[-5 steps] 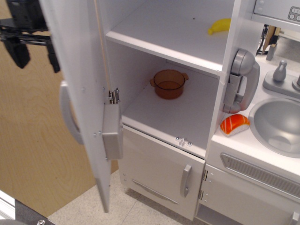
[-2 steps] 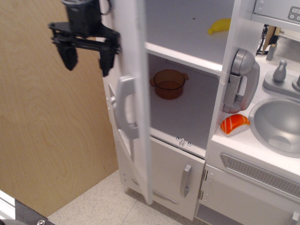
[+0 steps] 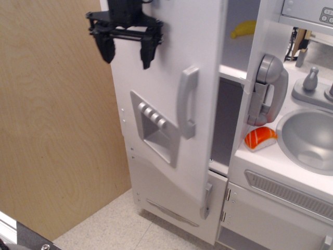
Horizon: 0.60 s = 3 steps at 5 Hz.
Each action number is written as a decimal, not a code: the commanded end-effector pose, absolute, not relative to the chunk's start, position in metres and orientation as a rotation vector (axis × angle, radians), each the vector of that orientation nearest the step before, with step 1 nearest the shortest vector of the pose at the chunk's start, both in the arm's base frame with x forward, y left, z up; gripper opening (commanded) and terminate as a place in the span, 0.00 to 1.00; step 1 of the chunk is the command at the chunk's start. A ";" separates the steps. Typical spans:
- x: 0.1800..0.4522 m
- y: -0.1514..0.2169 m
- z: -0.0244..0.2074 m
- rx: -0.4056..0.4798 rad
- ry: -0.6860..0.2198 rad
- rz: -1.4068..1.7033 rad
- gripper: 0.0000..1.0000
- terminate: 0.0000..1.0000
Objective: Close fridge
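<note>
The fridge [image 3: 237, 78] is a tall white toy-kitchen cabinet. Its large door [image 3: 161, 62] is swung most of the way shut, leaving a narrow gap on the right. The door bears a grey vertical handle [image 3: 187, 101] and a grey dispenser recess [image 3: 153, 127] with buttons. Through the gap I see a white shelf edge and part of a yellow banana [image 3: 243, 28]. My black gripper [image 3: 127, 53] is open, its two fingers [image 3: 146, 52] pointing down, against the outer face of the door near its upper left.
A shorter white door with a small grey handle [image 3: 206, 198] sits below. A grey toy phone [image 3: 268, 91] hangs on the cabinet side. A sushi toy [image 3: 260, 138] lies beside the sink [image 3: 309, 138]. A wooden panel [image 3: 57, 135] stands left.
The door has swung from wide open to nearly shut, hiding the orange pot. My gripper moved right with it, staying open against the door's outer face.
</note>
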State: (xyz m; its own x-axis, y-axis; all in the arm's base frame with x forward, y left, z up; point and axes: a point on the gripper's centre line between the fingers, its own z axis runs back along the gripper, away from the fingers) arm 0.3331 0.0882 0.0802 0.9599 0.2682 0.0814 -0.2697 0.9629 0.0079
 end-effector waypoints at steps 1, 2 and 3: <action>0.361 0.095 0.098 0.020 -0.149 0.289 1.00 0.00; 0.367 0.096 0.100 0.016 -0.153 0.296 1.00 0.00; 0.374 0.096 0.103 0.007 -0.167 0.305 1.00 0.00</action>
